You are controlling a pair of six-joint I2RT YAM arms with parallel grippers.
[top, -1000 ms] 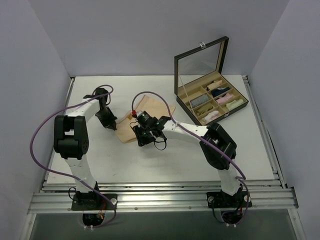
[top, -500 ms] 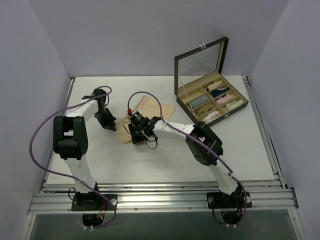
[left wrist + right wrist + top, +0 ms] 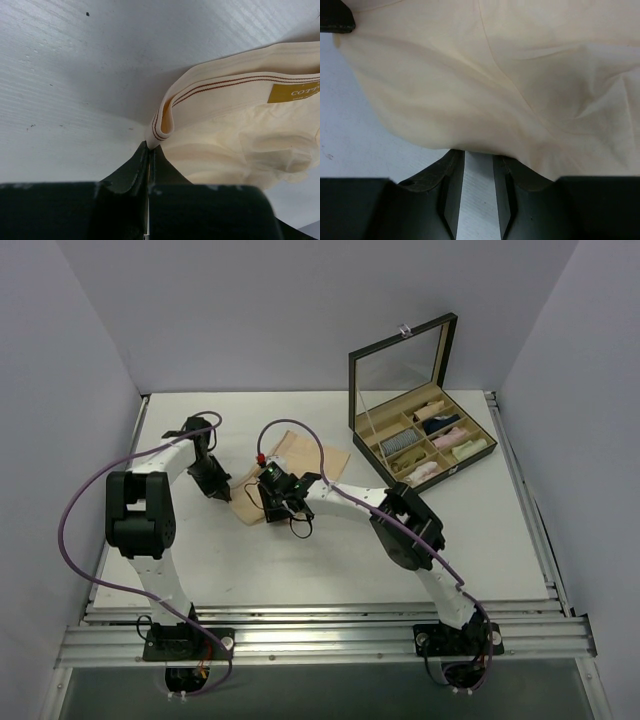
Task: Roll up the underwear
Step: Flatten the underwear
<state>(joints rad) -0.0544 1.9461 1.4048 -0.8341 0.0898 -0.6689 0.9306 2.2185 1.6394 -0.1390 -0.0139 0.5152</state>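
The underwear [image 3: 303,452], thin pale peach cloth, lies spread on the white table left of centre. My left gripper [image 3: 222,489] is at its left corner. In the left wrist view this gripper [image 3: 150,146] is shut on the folded end of the striped waistband of the underwear [image 3: 235,135]. My right gripper [image 3: 270,504] is low at the cloth's near edge. In the right wrist view its jaws [image 3: 479,153] stand apart with bare table between them, and the hem of the underwear [image 3: 510,85] drapes over the fingertips.
An open dark box [image 3: 470,462] with a raised glass lid [image 3: 400,365] stands at the back right; its compartments hold several cloth rolls. Grey walls close in the table on three sides. A metal rail [image 3: 320,635] runs along the near edge.
My right gripper has slid left along the cloth's near edge, toward the left gripper, and its jaws have narrowed a little. The left gripper has kept its hold and place.
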